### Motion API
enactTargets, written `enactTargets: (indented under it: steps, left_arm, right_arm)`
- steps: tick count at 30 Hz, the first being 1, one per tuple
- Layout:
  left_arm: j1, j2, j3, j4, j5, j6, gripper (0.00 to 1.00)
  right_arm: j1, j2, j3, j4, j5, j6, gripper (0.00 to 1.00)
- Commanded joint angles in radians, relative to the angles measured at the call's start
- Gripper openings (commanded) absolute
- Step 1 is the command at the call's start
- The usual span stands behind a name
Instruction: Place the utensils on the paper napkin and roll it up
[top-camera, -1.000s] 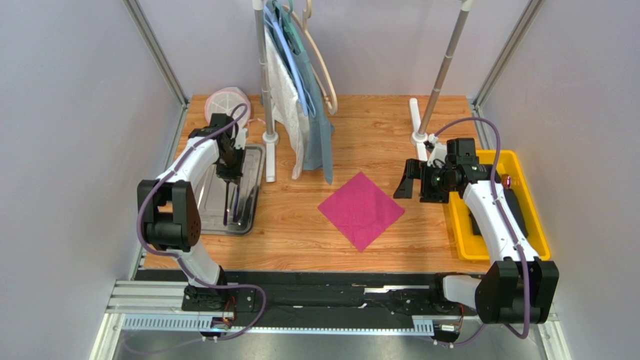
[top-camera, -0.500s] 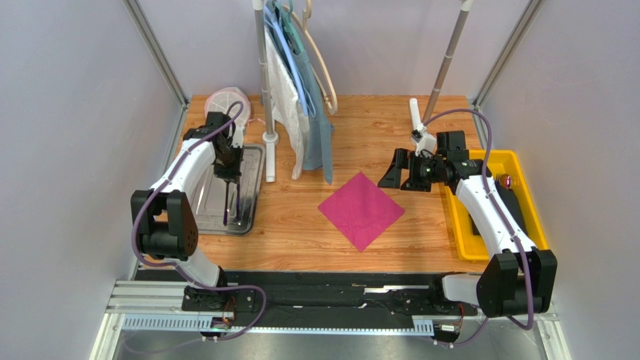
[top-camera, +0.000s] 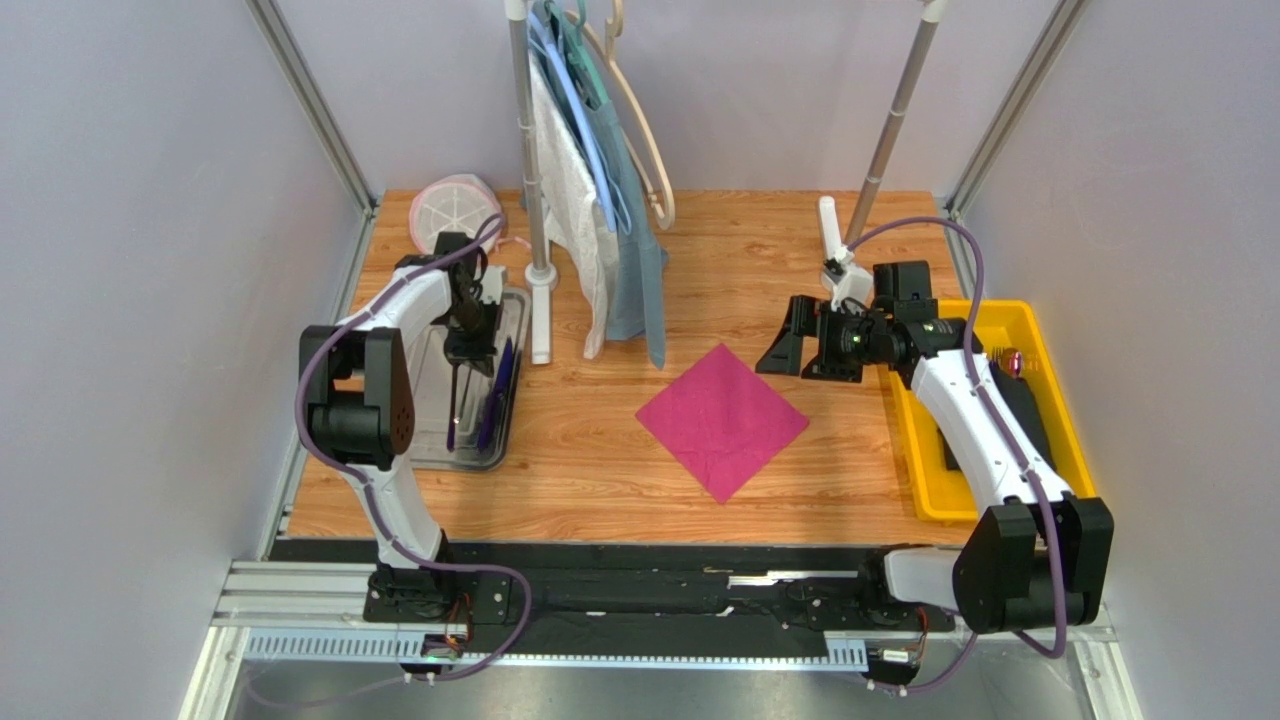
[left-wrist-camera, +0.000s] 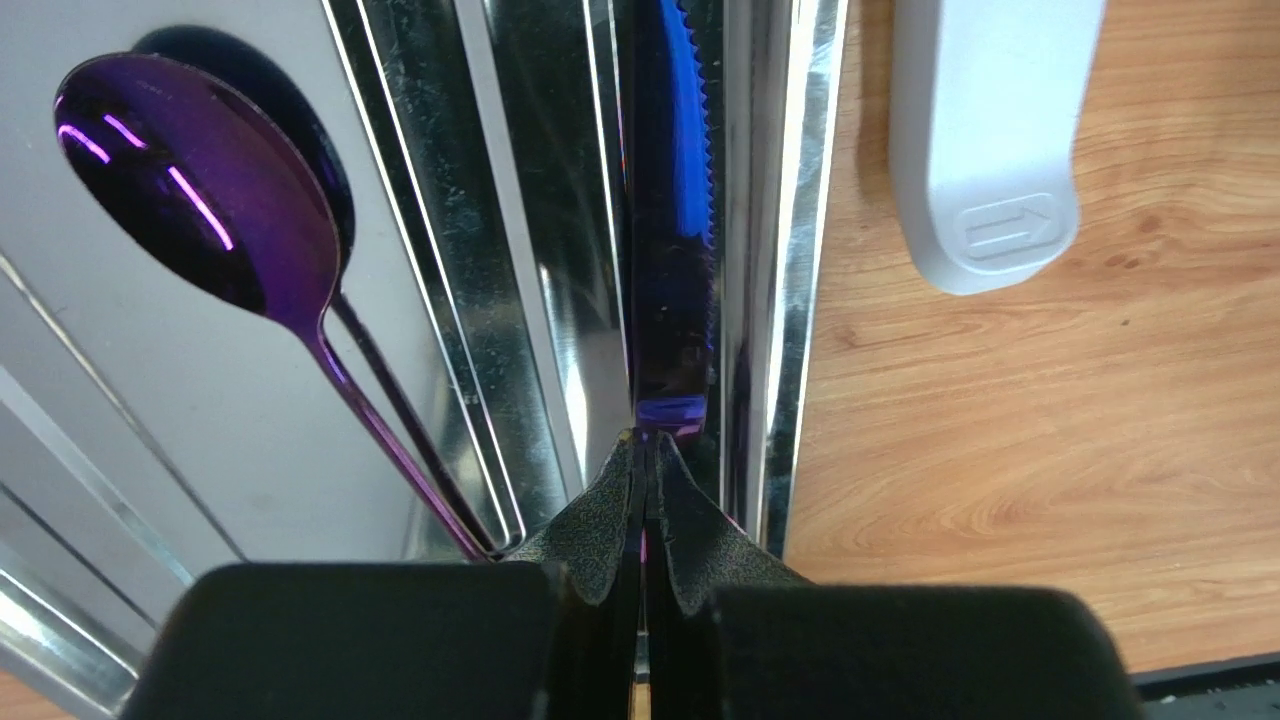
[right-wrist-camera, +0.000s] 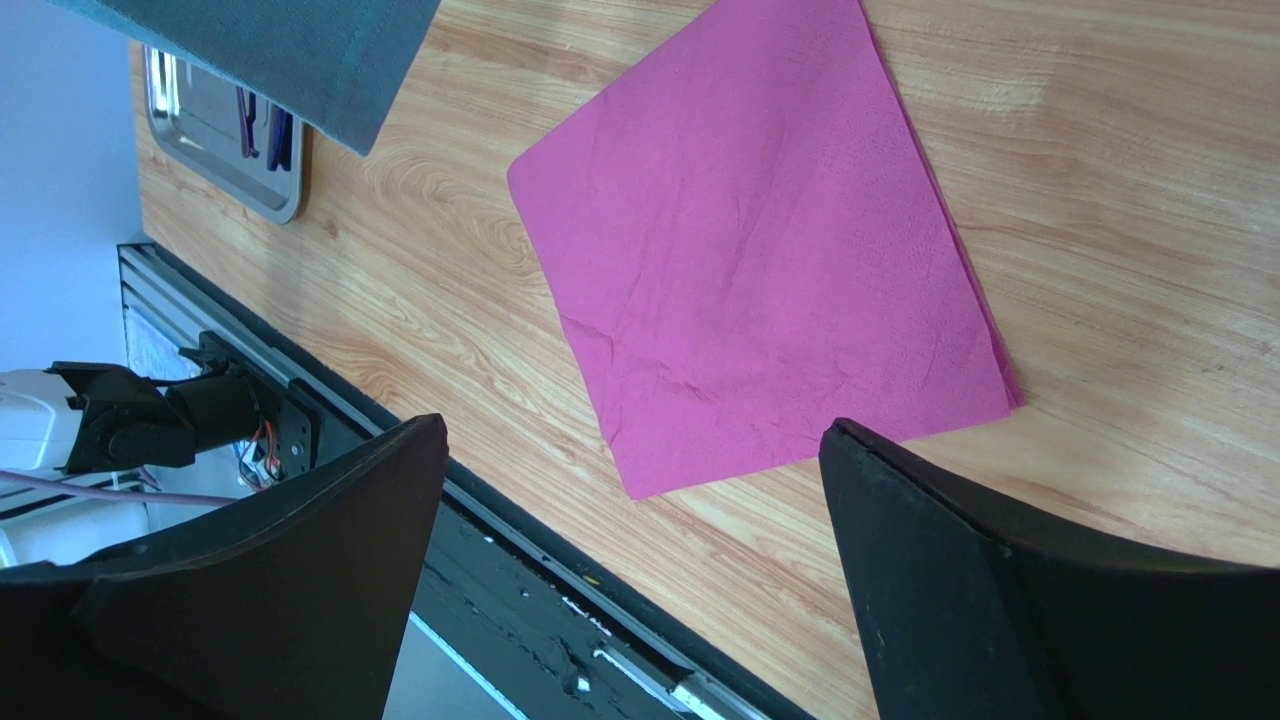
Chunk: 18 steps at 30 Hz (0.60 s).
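While my left gripper (left-wrist-camera: 646, 458) is shut on nothing just above the knife (left-wrist-camera: 669, 225), the blade runs straight out past the fingertips. It lies along the right side of the metal tray (top-camera: 425, 428), its long axis parallel to the tray's long side and pointing toward the far edge of the table. It is not clear of the tray. The spoon (left-wrist-camera: 188, 188) lies loose beside it, bowl at the same end as the blade.

What the coming carry turns on, as I judge it, is that the paper napkin (top-camera: 723, 419) sits well apart to the right of this claw across bare wood. It is flat, turned as a diamond with one corner toward me. The knife must travel sideways, and I would turn its axis to suit the roll.

Further right, my right gripper (top-camera: 801, 354) hovers with its jaws spread wide and nothing in them, just beyond the napkin's far right edge. It is much the nearer arm to the paper. The yellow bin (top-camera: 977, 510) stands behind it at the table's right side.
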<state>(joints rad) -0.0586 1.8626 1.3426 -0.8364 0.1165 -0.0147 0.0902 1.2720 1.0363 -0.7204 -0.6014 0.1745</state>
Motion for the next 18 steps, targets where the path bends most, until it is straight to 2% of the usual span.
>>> enactTargets:
  steps: [1, 6, 7, 10, 11, 18]
  left_arm:
    - [-0.004, -0.028, 0.041, 0.011, 0.048, -0.017, 0.0]
    - [-0.006, -0.036, 0.03, -0.024, 0.051, -0.001, 0.02]
    - [-0.006, -0.039, 0.024, -0.03, 0.052, 0.002, 0.12]
    - [-0.006, -0.055, -0.016, -0.046, 0.037, 0.012, 0.28]
    - [-0.007, -0.06, -0.026, -0.047, 0.025, 0.013, 0.31]
    - [-0.038, -0.051, -0.071, -0.043, -0.029, 0.01, 0.31]
  right_arm:
    - [0.002, -0.023, 0.004, 0.022, 0.006, -0.012, 1.0]
    - [0.002, -0.023, 0.002, 0.009, 0.009, -0.018, 1.0]
    - [0.003, -0.025, 0.004, 0.007, 0.014, -0.023, 1.0]
    - [0.002, -0.033, 0.005, -0.007, 0.025, -0.032, 1.0]
    - [0.003, -0.034, 0.004, -0.008, 0.028, -0.033, 1.0]
    - [0.002, -0.04, -0.004, -0.013, 0.038, -0.03, 1.0]
